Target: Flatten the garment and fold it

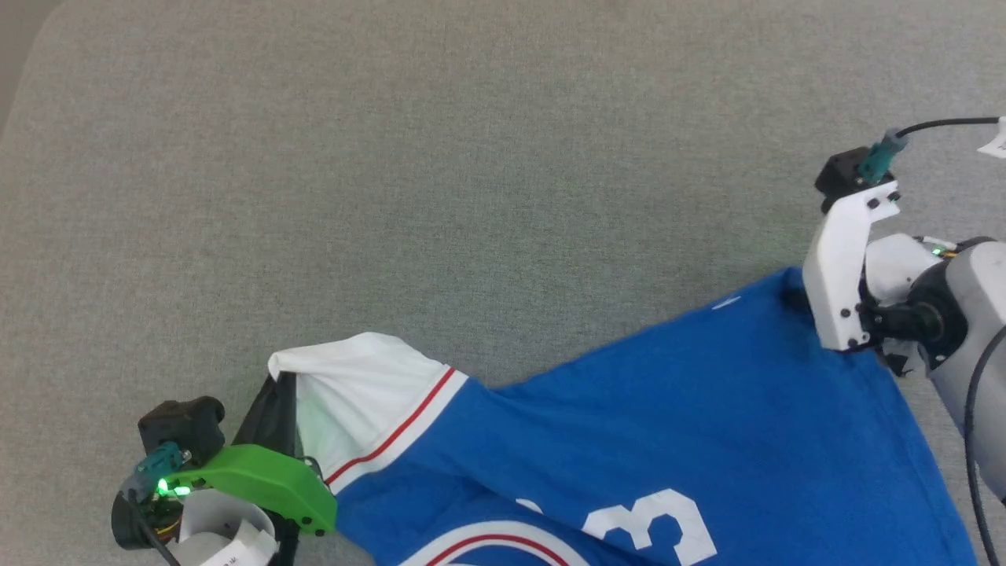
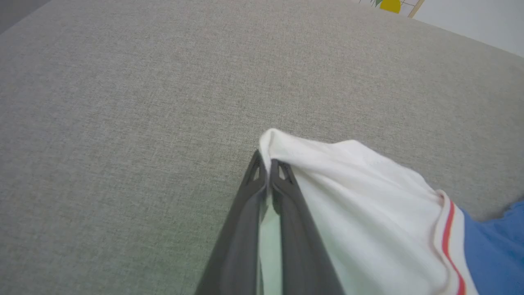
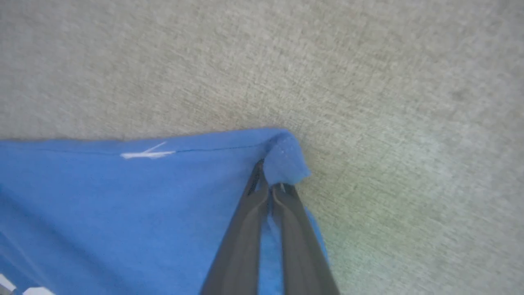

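Note:
The garment (image 1: 668, 424) is a royal-blue jersey with a white sleeve edged in red stripe and a white printed number, lying across the lower part of the grey surface. My left gripper (image 2: 268, 166) is shut on the tip of the white sleeve (image 2: 352, 192), at the lower left of the head view (image 1: 275, 393). My right gripper (image 3: 270, 180) is shut on a blue corner of the garment (image 3: 284, 157); in the head view its white mount (image 1: 845, 267) stands over that corner at the right, hiding the fingers.
Grey woven fabric surface (image 1: 471, 157) stretches wide beyond the garment. A darker strip shows past its far left corner (image 1: 20, 47). A black cable (image 1: 943, 124) runs from the right wrist.

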Motion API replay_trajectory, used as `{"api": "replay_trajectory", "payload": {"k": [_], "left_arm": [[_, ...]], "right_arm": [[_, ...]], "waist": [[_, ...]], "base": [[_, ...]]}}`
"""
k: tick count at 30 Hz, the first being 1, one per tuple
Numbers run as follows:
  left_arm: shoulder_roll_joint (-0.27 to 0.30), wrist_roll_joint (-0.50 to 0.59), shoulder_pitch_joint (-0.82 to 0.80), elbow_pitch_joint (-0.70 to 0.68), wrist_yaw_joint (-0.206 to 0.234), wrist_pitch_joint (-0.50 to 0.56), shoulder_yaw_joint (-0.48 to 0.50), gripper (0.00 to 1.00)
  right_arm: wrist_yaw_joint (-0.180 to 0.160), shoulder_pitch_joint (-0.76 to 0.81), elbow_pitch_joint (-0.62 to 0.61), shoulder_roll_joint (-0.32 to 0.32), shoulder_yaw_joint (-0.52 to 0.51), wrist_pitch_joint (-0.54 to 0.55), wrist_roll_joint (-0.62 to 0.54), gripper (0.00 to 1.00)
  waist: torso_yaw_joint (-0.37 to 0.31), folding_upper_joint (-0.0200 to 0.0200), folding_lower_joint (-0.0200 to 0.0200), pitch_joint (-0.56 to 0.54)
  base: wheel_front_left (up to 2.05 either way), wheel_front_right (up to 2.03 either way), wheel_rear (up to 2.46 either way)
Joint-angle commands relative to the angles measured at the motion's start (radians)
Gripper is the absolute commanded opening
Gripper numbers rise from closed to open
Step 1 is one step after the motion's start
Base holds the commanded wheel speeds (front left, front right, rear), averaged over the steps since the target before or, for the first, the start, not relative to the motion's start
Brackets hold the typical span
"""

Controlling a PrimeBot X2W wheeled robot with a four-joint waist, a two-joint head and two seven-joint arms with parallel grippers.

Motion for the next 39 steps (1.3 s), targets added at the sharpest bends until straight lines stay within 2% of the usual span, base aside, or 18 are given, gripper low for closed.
{"api": "replay_trajectory", "payload": {"k": [1, 6, 9, 13, 16, 22, 27, 33, 39], "left_arm": [[0.012, -0.003, -0.015, 0.002, -0.002, -0.004, 0.009, 0.00], [0.065, 0.015, -0.046, 0.001, -0.003, 0.017, 0.025, 0.00], [0.112, 0.028, -0.101, -0.002, -0.020, 0.041, 0.040, 0.00], [0.172, 0.051, -0.251, 0.004, -0.059, 0.103, 0.056, 0.00], [0.183, 0.061, -0.368, 0.048, -0.098, 0.142, 0.052, 0.00], [0.143, 0.075, -0.649, 0.236, -0.180, 0.183, 0.044, 0.00], [0.104, 0.115, -0.890, 0.413, -0.239, 0.163, 0.035, 0.00], [0.080, 0.184, -1.186, 0.566, -0.279, 0.115, 0.033, 0.00], [0.066, 0.243, -1.468, 0.654, -0.290, 0.073, 0.039, 0.00]], "right_arm": [[-0.001, 0.077, 0.024, 0.024, 0.044, 0.005, 0.016, 0.00], [-0.001, 0.043, 0.001, -0.004, 0.064, -0.099, 0.003, 0.00], [-0.001, 0.016, 0.005, -0.020, 0.048, -0.187, -0.029, 0.00], [-0.001, -0.039, 0.048, -0.023, -0.006, -0.315, -0.095, 0.00], [-0.001, -0.083, 0.087, -0.008, -0.044, -0.379, -0.123, 0.00], [-0.001, -0.218, 0.172, 0.025, -0.133, -0.523, -0.185, 0.00], [-0.001, -0.365, 0.212, 0.050, -0.209, -0.634, -0.241, 0.00], [-0.001, -0.556, 0.233, 0.057, -0.272, -0.726, -0.318, 0.00], [-0.001, -0.755, 0.224, 0.058, -0.336, -0.807, -0.374, 0.00]], "waist": [[-0.009, 0.0120, 0.0000, -0.018], [-0.025, 0.0120, 0.0000, -0.088], [-0.033, 0.0120, 0.0000, -0.135], [-0.052, 0.0120, 0.0000, -0.195], [-0.069, 0.0120, 0.0000, -0.222], [-0.110, 0.0120, 0.0000, -0.242], [-0.144, 0.0120, 0.0000, -0.190], [-0.173, 0.0120, 0.0000, -0.069], [-0.186, 0.0120, 0.0000, 0.092]], "base": [[0.00, 0.00, 0.00], [0.00, 0.00, 0.00], [0.00, 0.00, 0.00], [0.00, 0.00, 0.00], [0.00, 0.00, 0.00], [0.00, 0.00, 0.00], [0.00, 0.00, 0.00], [0.00, 0.00, 0.00], [0.00, 0.00, 0.00]]}}
